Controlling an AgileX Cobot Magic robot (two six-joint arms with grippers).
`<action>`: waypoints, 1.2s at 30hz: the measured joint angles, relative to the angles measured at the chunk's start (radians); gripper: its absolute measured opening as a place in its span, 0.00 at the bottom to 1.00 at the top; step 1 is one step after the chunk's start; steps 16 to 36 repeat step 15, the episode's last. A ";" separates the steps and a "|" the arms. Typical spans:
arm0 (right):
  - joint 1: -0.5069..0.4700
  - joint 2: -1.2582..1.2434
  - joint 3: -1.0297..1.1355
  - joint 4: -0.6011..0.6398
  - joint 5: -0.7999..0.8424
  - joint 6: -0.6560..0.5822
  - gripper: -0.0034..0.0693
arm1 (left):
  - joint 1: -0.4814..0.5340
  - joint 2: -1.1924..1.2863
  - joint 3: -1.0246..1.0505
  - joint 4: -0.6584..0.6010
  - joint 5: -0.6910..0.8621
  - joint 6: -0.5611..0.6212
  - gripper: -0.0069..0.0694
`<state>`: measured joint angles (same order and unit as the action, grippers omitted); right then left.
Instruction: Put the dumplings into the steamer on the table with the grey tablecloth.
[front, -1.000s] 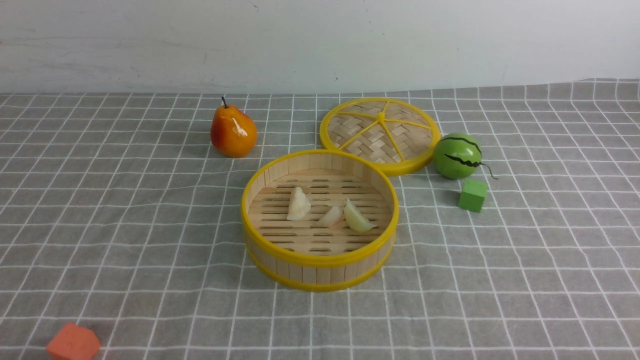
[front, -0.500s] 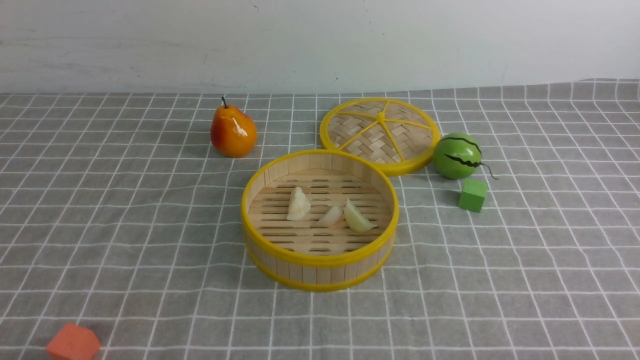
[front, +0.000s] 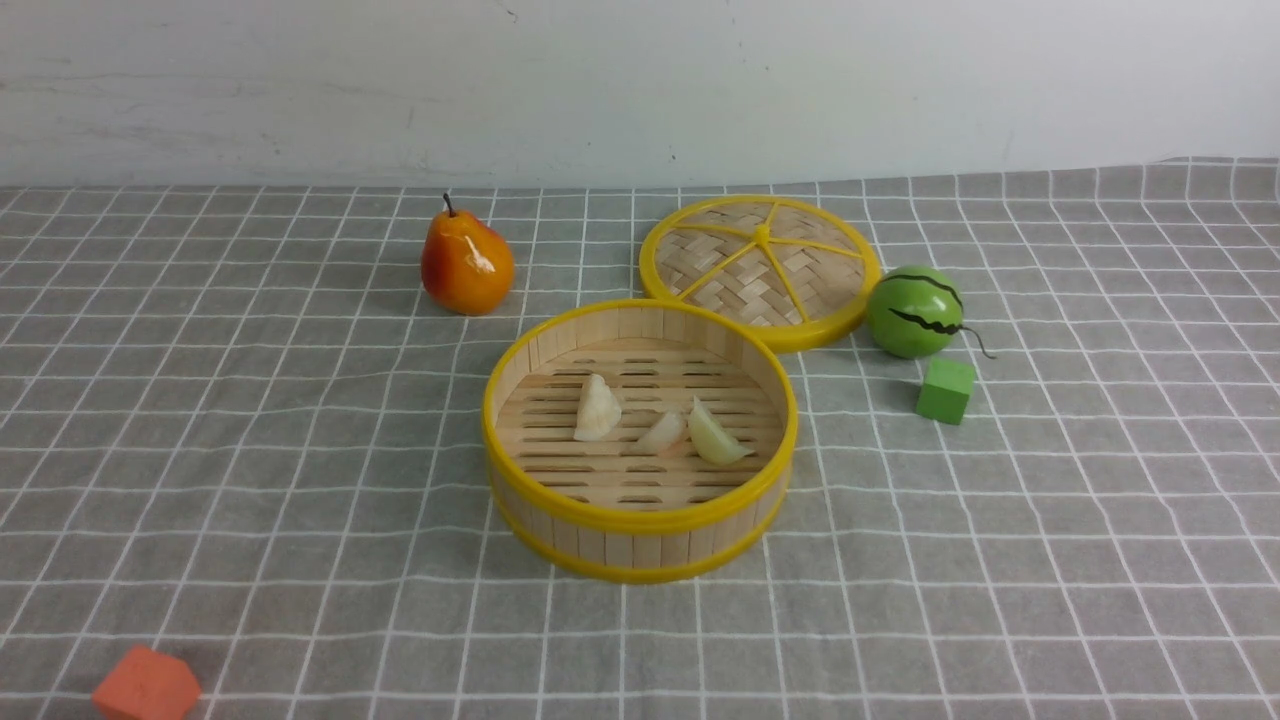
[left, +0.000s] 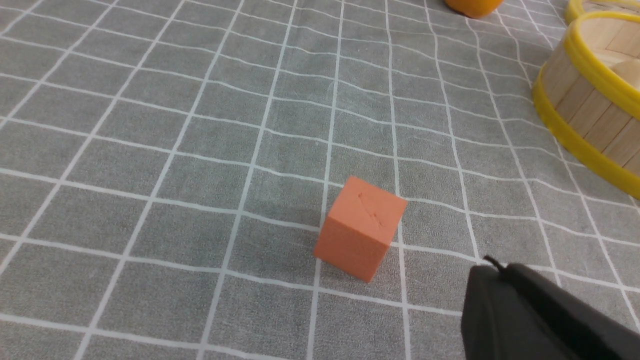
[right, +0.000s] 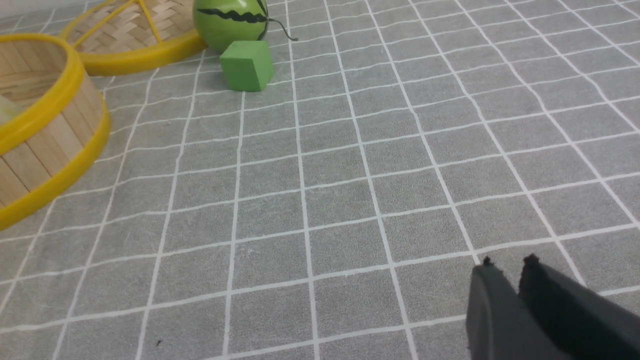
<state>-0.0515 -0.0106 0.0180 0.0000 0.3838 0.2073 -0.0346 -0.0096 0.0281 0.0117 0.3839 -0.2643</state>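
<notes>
Dumplings all sit inside steamer, likely done, so keep left gripper, closed, and right gripper, slightly parted, both empty, clear of it.

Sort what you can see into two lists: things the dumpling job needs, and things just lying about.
Needed for the job:
- three dumplings, all in the steamer
- steamer
- grey tablecloth

Just lying about:
- pear
- lid
- watermelon
- green block
- orange block
</notes>
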 joint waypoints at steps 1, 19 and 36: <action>0.000 0.000 0.000 0.000 0.000 0.000 0.16 | 0.000 0.000 0.000 0.000 0.000 0.000 0.08; 0.000 0.000 0.000 0.000 0.001 0.000 0.18 | 0.000 0.000 0.000 0.000 0.000 0.000 0.10; 0.000 0.000 0.000 0.000 0.001 0.000 0.18 | 0.000 0.000 0.000 0.000 0.000 0.000 0.10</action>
